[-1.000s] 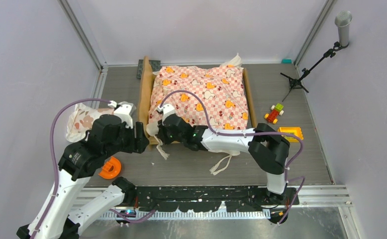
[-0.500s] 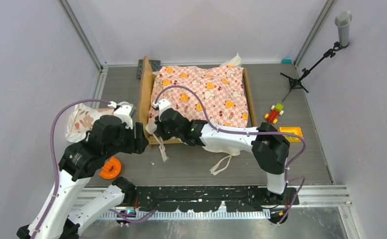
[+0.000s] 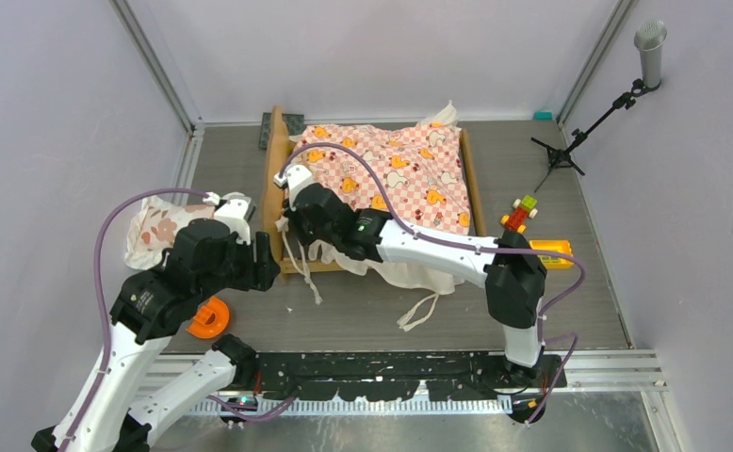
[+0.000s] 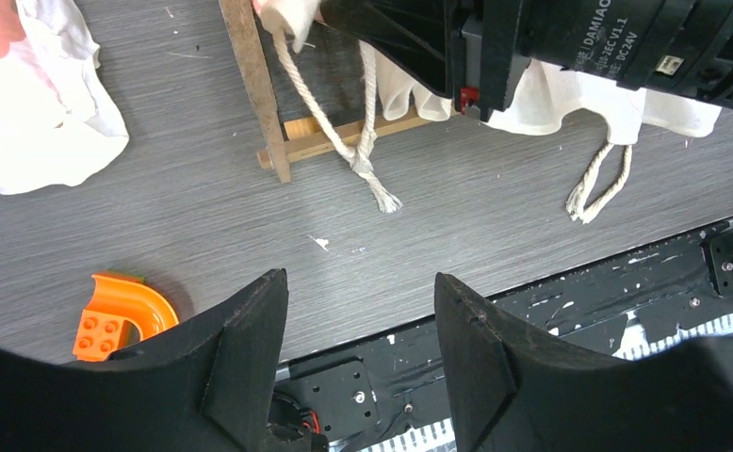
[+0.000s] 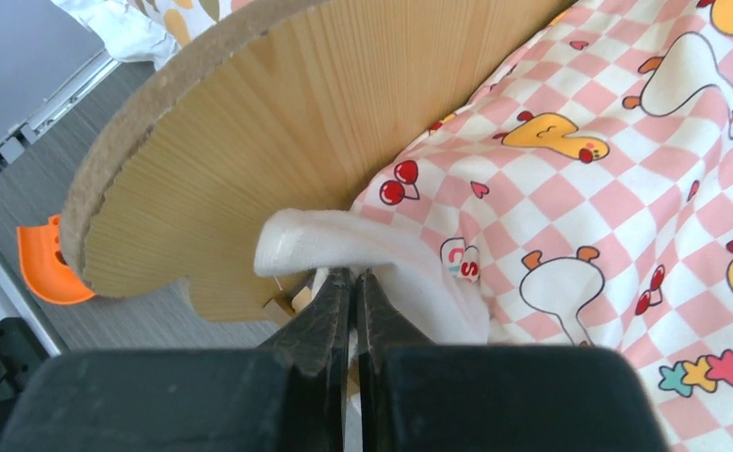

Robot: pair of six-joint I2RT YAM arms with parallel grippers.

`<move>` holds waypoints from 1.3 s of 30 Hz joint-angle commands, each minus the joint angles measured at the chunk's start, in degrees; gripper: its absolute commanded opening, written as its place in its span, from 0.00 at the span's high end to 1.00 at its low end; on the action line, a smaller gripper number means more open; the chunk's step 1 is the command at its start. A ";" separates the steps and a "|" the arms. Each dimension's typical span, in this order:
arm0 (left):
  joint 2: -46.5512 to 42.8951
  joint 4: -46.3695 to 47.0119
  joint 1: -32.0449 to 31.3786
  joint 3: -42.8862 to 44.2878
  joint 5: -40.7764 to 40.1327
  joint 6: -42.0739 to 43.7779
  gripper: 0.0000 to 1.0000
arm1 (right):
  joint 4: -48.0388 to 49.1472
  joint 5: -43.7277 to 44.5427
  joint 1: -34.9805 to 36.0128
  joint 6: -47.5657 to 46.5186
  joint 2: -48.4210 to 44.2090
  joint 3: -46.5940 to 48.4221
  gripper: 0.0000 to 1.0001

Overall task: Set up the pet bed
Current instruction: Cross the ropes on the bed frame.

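Here, a floral pillow (image 3: 155,226) lies at the 9 o'clock side of the counter (image 3: 363,325). Just right of it hovers the left end effector (image 4: 358,282), fingers spread and holding nothing, with an orange curved block (image 3: 210,318) at its 7 o'clock. The pet bed (image 3: 273,179) stands at 12 o'clock from the counter's middle, headboard at its left end. The right end effector (image 5: 353,287), pressed together, pinches the white hem of the pink-checkered sheet (image 3: 400,179) beside the headboard. The sheet covers the bed. A toy car (image 3: 520,215) sits at the bed's 3 o'clock.
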 commanded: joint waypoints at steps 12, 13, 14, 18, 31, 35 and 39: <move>0.05 0.51 0.17 -0.69 -0.18 1.33 0.40 | -0.99 1.81 -2.20 1.84 3.90 0.81 0.85; 0.01 0.51 0.17 -0.78 -0.23 1.31 0.40 | -0.90 1.81 -2.56 2.48 4.24 0.59 0.86; -0.06 0.48 0.19 -0.80 -0.24 1.28 0.40 | -0.89 1.72 -2.85 3.29 4.53 0.43 0.85; -0.32 0.38 0.18 -1.05 -0.25 1.15 0.40 | -0.85 0.59 -3.87 4.66 5.15 -0.42 0.77; -0.34 0.65 0.19 -1.49 0.02 1.11 0.40 | 1.70 -6.63 -3.93 10.63 2.26 -5.80 0.62; -0.60 0.61 0.21 -1.59 0.02 0.89 0.40 | 2.32 -8.37 -3.92 12.20 1.46 -7.04 0.60; -0.87 0.45 0.17 -1.60 0.09 0.78 0.40 | 3.24 -9.44 -3.96 13.20 0.63 -8.15 0.58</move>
